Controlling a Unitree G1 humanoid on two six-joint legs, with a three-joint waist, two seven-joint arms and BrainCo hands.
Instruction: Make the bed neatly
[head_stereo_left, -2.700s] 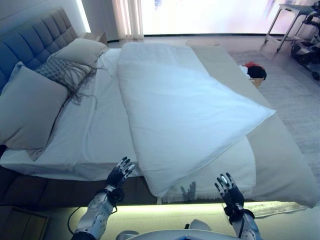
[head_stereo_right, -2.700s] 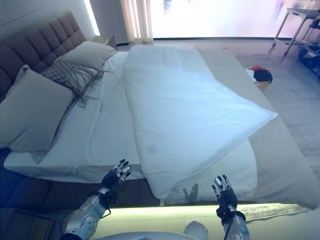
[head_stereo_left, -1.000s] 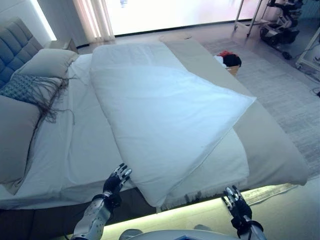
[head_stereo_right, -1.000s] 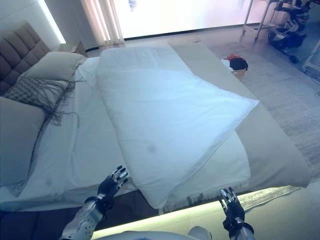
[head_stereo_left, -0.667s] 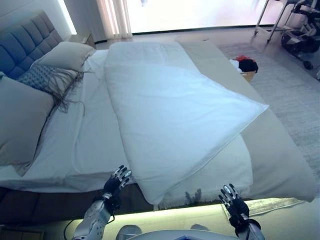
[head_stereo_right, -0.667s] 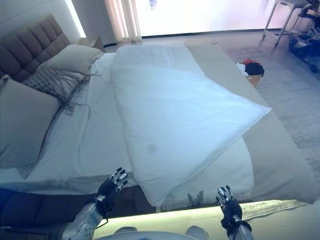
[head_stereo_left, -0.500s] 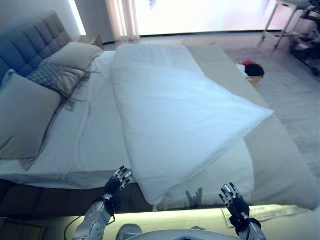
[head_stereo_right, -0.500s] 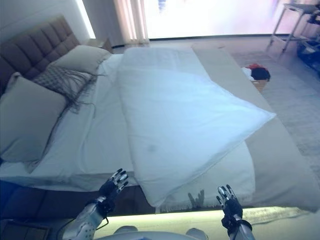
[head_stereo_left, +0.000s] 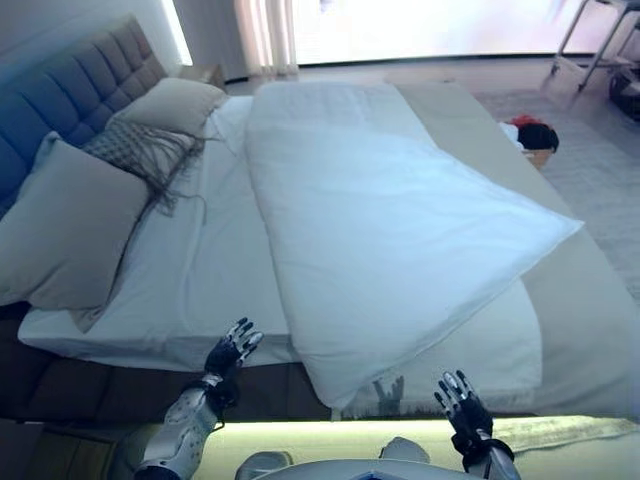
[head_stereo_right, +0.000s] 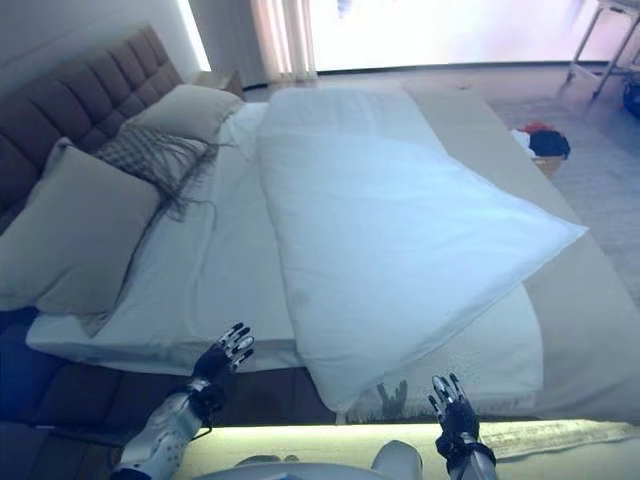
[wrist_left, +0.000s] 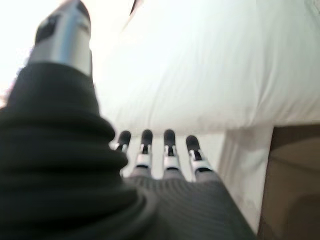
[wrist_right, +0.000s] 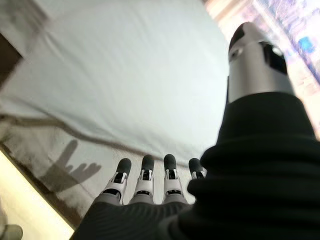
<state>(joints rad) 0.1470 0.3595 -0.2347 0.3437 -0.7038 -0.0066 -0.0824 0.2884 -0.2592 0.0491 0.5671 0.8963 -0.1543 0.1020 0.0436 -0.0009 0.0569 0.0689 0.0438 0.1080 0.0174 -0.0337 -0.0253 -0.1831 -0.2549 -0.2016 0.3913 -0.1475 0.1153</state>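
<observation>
Here, the scene at the bedside:
Bed (head_stereo_left: 210, 250): white sheet bare along its 9 o'clock half, grey headboard (head_stereo_left: 70, 85) at 10 o'clock.
Duvet (head_stereo_left: 400, 230): white, folded askew across the mattress, one corner jutting toward 3 o'clock, another hanging over the near edge at 6 o'clock.
Pillows (head_stereo_left: 70, 225): two grey ones at 9 to 11 o'clock, a fringed throw (head_stereo_left: 140, 150) between them.
Left robot hand (head_stereo_left: 228, 352): fingers spread, empty, at the mattress edge, 7 o'clock.
Right robot hand (head_stereo_left: 458, 403): fingers straight, empty, below the duvet's corner, 5 o'clock.
</observation>
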